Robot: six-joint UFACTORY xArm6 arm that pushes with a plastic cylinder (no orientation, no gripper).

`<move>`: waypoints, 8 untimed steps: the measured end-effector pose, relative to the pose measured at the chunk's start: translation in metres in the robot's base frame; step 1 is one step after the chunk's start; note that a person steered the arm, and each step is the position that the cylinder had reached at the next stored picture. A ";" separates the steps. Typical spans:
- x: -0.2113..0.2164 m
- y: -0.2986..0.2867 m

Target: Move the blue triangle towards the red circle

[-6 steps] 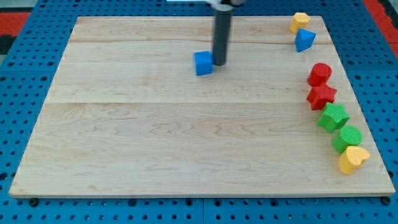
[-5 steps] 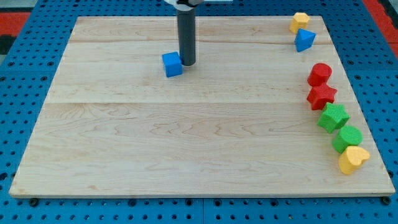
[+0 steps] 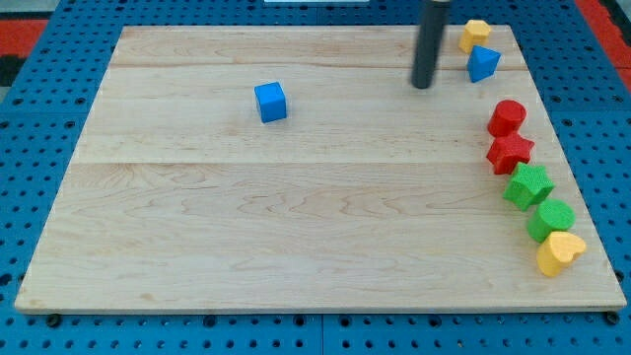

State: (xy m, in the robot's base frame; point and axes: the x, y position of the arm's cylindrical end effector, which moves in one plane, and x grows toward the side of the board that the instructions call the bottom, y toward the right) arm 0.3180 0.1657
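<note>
my tip (image 3: 423, 86), a bare rod with no end effector jaws, sits just left of the blue triangle (image 3: 482, 64). pushing from here could drive it off the tabletop (image 3: 296, 227), missing the red circle (image 3: 507, 116) below-right.

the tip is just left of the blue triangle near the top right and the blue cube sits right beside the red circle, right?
Not quite. The camera view shows the blue cube alone at the board's upper left, far from the red circle. My tip is indeed just left of the blue triangle.

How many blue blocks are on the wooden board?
2: a blue cube block left of centre near the view's top, and a blue triangle block at the top right. None looks hidden.
</note>
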 end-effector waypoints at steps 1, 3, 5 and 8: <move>0.012 0.047; -0.043 0.144; -0.076 0.068; -0.056 0.043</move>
State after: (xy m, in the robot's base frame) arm 0.2621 0.2092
